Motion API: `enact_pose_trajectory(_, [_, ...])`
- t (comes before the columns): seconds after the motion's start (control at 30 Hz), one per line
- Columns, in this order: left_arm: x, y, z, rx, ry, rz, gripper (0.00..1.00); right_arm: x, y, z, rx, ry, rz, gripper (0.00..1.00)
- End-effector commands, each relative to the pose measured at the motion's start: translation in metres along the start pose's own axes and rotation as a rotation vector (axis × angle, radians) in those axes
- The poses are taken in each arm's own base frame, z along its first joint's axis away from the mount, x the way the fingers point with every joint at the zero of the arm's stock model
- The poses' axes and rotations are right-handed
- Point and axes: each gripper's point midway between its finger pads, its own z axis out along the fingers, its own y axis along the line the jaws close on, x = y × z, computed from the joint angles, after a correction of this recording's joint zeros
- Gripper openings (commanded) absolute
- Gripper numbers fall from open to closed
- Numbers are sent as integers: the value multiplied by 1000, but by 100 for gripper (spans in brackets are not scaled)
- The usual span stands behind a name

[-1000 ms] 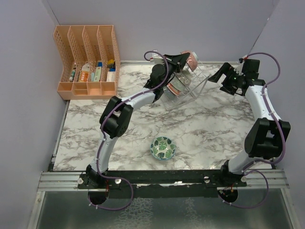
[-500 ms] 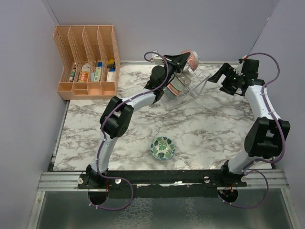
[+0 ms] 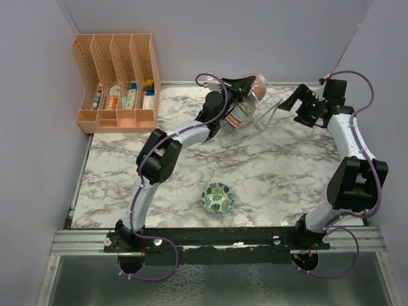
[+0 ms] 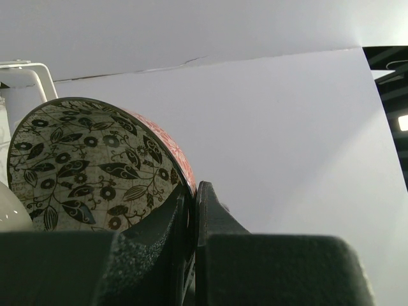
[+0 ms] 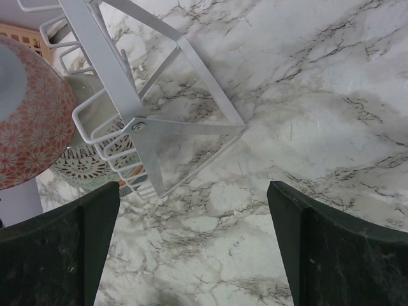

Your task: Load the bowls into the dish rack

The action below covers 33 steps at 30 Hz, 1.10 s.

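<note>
Left claw (image 4: 193, 195): clenched on the rim of the red bowl (image 4: 95, 166), holding it at the far end of the dish rack (image 5: 105, 60); whether it is seated, I cannot tell.
Right claw (image 5: 192, 210): spread wide, grasping nothing, beside the rack's right end.
Done: lattice bowl (image 5: 83, 169) stands in a slot.
To do: release the red bowl, then load the teal bowl (image 3: 218, 197), which lies well apart from the rack.
Surface: grey-veined marble tabletop (image 3: 287, 172).
Room: plain lilac walls, with an orange organizer (image 3: 118, 80) in the far-left corner.
</note>
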Motion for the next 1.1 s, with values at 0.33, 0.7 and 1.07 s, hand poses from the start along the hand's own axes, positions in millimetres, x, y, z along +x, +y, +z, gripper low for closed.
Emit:
enact_pose_trajectory(0.33, [8,-1,-6,25,33,-25,0,0,0,2,-34,-1,-20,100])
enact_pose_trajectory(0.7, [7,14,-14,-38,31,-30,8,4,-1,4,-39,8,-18,100])
enact_pose_trajectory(1.07, [6,22,-15,-71,32,-36,19,5,-2,5,-40,9,-18,100])
